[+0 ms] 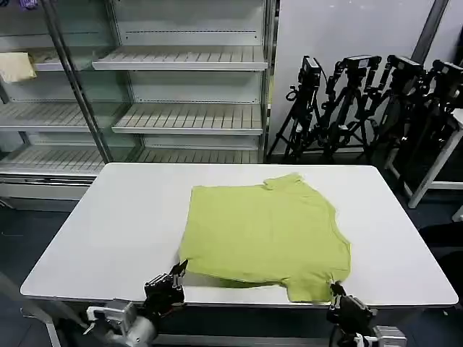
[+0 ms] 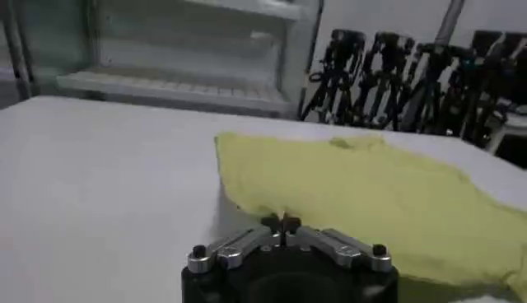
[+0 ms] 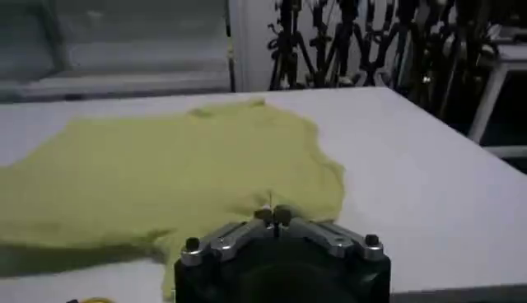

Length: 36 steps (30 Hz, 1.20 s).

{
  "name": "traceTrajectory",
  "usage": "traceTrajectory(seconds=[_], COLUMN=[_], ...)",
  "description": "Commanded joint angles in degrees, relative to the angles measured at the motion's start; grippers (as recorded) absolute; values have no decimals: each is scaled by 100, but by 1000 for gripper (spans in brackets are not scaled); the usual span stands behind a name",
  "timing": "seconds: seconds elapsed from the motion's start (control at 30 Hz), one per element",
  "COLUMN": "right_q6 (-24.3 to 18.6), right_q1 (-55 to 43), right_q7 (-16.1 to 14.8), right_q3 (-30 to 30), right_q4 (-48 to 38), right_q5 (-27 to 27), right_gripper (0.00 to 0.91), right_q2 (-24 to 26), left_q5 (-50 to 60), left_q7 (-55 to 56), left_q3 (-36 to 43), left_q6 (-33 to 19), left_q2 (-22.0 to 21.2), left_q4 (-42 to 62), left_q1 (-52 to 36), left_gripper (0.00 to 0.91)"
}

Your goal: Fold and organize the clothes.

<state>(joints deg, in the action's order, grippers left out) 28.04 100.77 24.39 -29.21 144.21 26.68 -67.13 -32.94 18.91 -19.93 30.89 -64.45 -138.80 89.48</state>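
Left claw: mine, pressed together, at the table's near edge, gripping the shirt's near-left corner.
Shirt: lime-green, mid-table, its near edge held up by both claws.
Right claw: mine, pressed together, at the shirt's near-right hem.

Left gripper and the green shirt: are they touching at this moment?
Yes. In the head view the left gripper sits at the shirt's near edge; in the left wrist view its closed tips pinch the hem.

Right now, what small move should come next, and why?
Probably keep both grippers shut and carry the near hem forward to fold it: the shirt is unfolded, its near edge lifted off the table, with the left gripper and right gripper shut at its near corners.
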Motion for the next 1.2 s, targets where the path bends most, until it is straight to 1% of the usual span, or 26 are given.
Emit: traceTrajectory(seconds=[0.03,0.07,0.1,0.17,0.3,0.4,0.63,0.83,1.03,1.2], right_q6=[-139,-148,-163,-197,-395,-457,-437,-349,-284,-245], right_q1=[-145,-175,-497,-737,-1195,-1500,-2143,-2616,-2973,-3121], right_q7=[-49,-56,-75,-79,-55,-64,-82,-116,-162,-267], right_q3=[-192,-192,-185,-169,-39,12,68,229,390,471], right_q4=[202,172,13,-179,-575,-822,-1458,-1912,-2370,-2575], right_q5=[-29,-24,87,170,182,306,627,805,788,668], right_gripper=[0,0,0,0,0,0,0,0,0,0], right_q2=[-15,-13,13,53,213,337,579,711,726,742], left_q5=[-71,-83,-118,-199,-152,-197,-510,-549,-492,-323], left_q7=[-155,-195,-225,-261,-451,-467,-393,-357,-309,-257], left_q3=[-206,-196,-179,-148,-62,3,78,263,503,667], left_q6=[-127,-177,-255,-353,-675,-781,-813,-811,-859,-908], left_q2=[22,32,33,31,66,113,214,184,111,4], left_q4=[-380,-276,-144,40,376,666,1259,1722,2235,2640], left_q1=[293,236,153,18,-282,-597,-1274,-1784,-2172,-2485], left_gripper=[50,40,50,50,50,50,50,50,50,50])
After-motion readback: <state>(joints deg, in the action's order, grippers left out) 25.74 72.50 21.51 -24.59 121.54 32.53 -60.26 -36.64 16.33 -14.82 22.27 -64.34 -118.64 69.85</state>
